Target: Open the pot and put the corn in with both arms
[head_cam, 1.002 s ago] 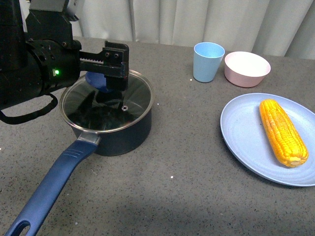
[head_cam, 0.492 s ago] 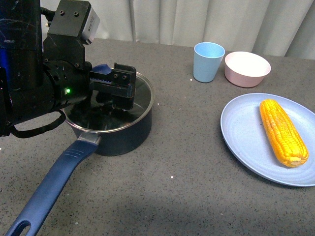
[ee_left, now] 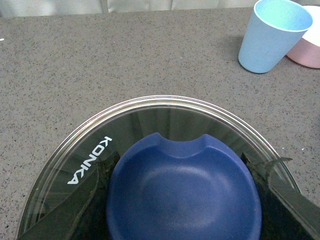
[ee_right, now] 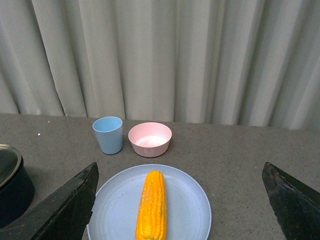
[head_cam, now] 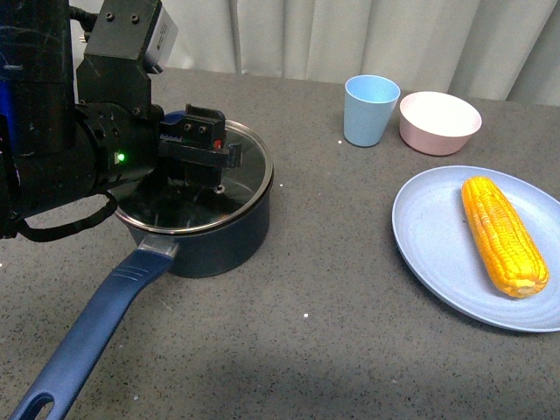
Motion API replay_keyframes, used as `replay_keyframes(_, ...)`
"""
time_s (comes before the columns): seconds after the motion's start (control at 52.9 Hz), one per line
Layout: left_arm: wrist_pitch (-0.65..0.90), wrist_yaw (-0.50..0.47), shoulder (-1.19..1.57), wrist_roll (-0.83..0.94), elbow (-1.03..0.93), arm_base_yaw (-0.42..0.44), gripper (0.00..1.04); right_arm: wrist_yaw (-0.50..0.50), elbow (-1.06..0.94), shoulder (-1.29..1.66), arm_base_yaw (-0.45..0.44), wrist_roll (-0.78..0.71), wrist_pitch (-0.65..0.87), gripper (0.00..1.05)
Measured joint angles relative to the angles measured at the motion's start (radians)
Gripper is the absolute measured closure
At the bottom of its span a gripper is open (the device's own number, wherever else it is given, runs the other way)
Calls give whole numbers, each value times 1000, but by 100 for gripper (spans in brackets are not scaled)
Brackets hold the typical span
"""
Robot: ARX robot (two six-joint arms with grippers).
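Observation:
The dark navy pot (head_cam: 219,241) stands left of centre with its long blue handle (head_cam: 87,328) pointing toward the front left corner. A glass lid (head_cam: 245,171) with a blue knob (ee_left: 182,195) sits on the pot. My left gripper (head_cam: 199,162) is shut on that knob, and its black fingers (ee_left: 95,195) flank the knob in the left wrist view. The yellow corn (head_cam: 503,234) lies on a light blue plate (head_cam: 429,236) at the right. It also shows in the right wrist view (ee_right: 151,205). My right gripper (ee_right: 180,200) is open above and in front of the plate, out of the front view.
A light blue cup (head_cam: 370,109) and a pink bowl (head_cam: 439,122) stand at the back, between pot and plate. The cup (ee_left: 272,35) also shows in the left wrist view. A grey curtain (ee_right: 160,55) hangs behind the grey table (head_cam: 332,332).
My left gripper closed on the lid knob. The lid still sits on the pot. The corn has not moved.

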Motion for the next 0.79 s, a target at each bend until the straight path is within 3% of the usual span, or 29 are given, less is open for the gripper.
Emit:
replay_keyframes(0.208, -37, 20, -118, -9, -6, 30, 41, 0, 0, 0, 0, 0, 0, 9)
replay_keyframes(0.624, -42, 28, -22, 37, 98, 357, 41, 0, 0, 0, 0, 0, 0, 9)
replay_keyframes(0.794, -58, 14, 48, 39, 134, 411, 41, 0, 0, 0, 0, 0, 0, 9)
